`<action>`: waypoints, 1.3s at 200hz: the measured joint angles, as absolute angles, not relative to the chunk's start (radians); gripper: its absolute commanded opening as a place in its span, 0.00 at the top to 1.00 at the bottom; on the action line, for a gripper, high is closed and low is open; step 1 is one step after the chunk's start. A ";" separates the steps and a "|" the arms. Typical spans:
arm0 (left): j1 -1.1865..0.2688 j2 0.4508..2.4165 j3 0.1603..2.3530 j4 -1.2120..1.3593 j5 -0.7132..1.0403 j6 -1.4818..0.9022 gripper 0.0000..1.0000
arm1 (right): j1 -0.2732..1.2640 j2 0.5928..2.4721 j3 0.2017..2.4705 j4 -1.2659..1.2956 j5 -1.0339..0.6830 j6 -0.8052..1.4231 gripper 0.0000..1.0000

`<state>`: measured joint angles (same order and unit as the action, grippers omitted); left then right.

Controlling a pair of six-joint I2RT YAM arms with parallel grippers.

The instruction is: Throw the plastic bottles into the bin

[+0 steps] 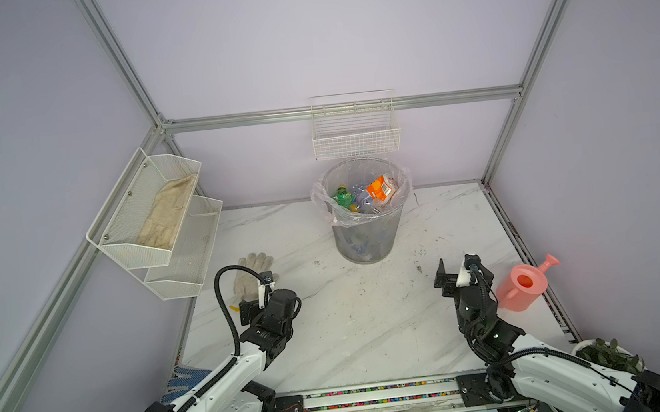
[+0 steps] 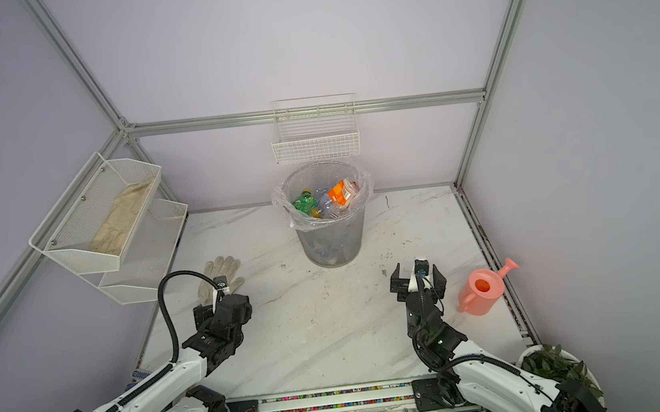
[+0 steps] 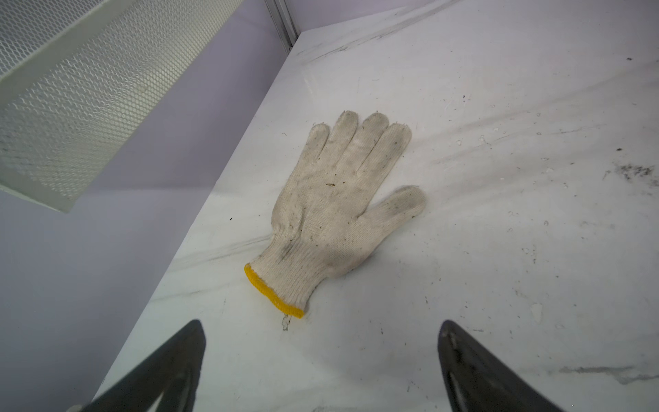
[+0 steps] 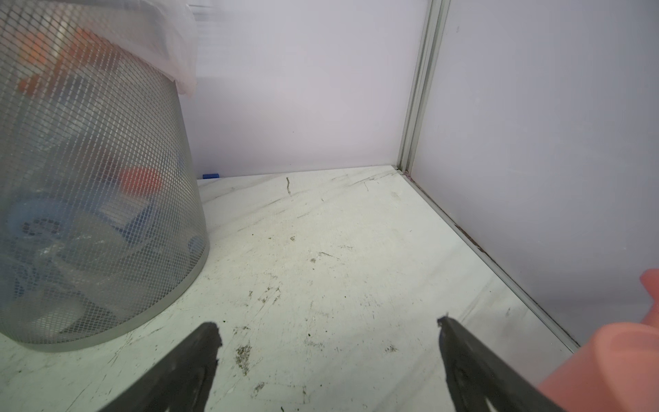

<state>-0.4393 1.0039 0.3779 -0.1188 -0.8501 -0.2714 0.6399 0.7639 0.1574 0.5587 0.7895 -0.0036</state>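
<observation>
The bin (image 1: 366,234) (image 2: 330,240), a grey mesh basket lined with a clear bag, stands at the back middle of the table. Several plastic bottles lie inside it in both top views, among them an orange-labelled one (image 1: 378,187) (image 2: 339,192) and a green one (image 1: 342,198) (image 2: 304,204). The right wrist view shows blurred bottles through the bin's mesh wall (image 4: 92,171). No bottle shows on the table. My left gripper (image 1: 269,296) (image 3: 320,324) hangs open and empty over the front left. My right gripper (image 2: 417,275) (image 4: 326,323) is open and empty over the bare front right.
A white knitted glove (image 3: 335,214) (image 1: 249,272) lies just ahead of my left gripper. A pink watering can (image 1: 522,285) (image 4: 606,364) stands right of my right gripper. A white mesh two-tier shelf (image 1: 145,251) holds a beige cloth on the left wall. A wire basket (image 1: 356,137) hangs above the bin.
</observation>
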 measured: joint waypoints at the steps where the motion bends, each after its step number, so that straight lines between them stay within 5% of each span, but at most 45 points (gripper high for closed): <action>1: -0.439 1.004 0.378 -0.119 -0.850 -0.271 0.00 | 0.640 0.764 0.157 0.561 0.789 -0.005 0.03; 153: -0.417 0.943 0.242 0.318 -0.947 -0.143 0.00 | 0.529 0.939 0.083 0.993 0.741 -0.083 0.03; 260: -0.371 1.138 0.230 0.668 -0.945 -0.027 0.00 | 0.425 1.304 0.107 1.299 0.656 -0.093 0.03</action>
